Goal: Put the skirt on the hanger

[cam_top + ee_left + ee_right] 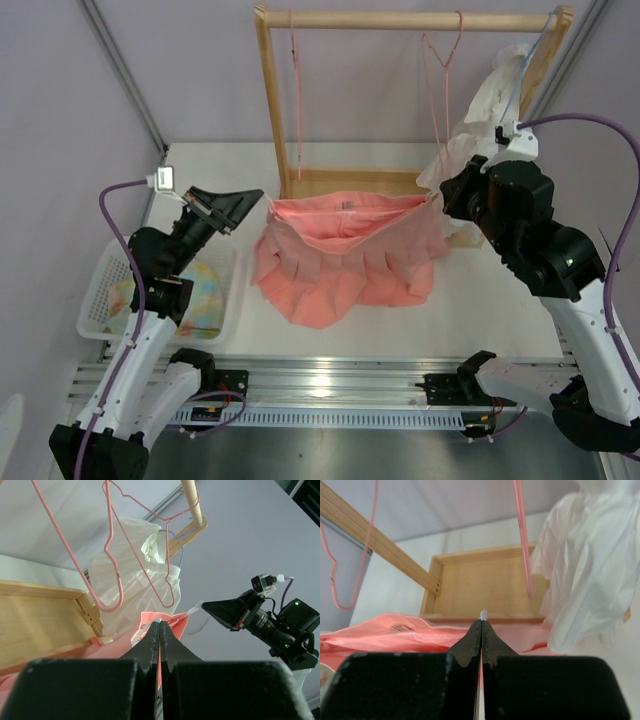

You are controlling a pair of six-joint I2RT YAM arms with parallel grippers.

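skirt [345, 255]: salmon-pink, pleated, waistband held stretched | left gripper [262, 203]: clamped on one waistband corner | right gripper [437, 198]: clamped on the other

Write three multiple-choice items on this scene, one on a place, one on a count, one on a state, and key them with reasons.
1. Where does the white garment hang?
A. At the right end of the rail
B. At the left end of the rail
C. In the basket

2. How many pink hangers are on the rail?
A. One
B. Two
C. Four

3. How is the skirt held?
A. By one pincer only
B. By both pincers, its waistband stretched between them
C. By neither; it lies loose

Key:
1 A, it bunches by the right post in the top view.
2 B, one hangs near the left post and one right of the middle.
3 B, the left pincer and the right pincer are each shut on a thin whitish loop at a waistband corner.
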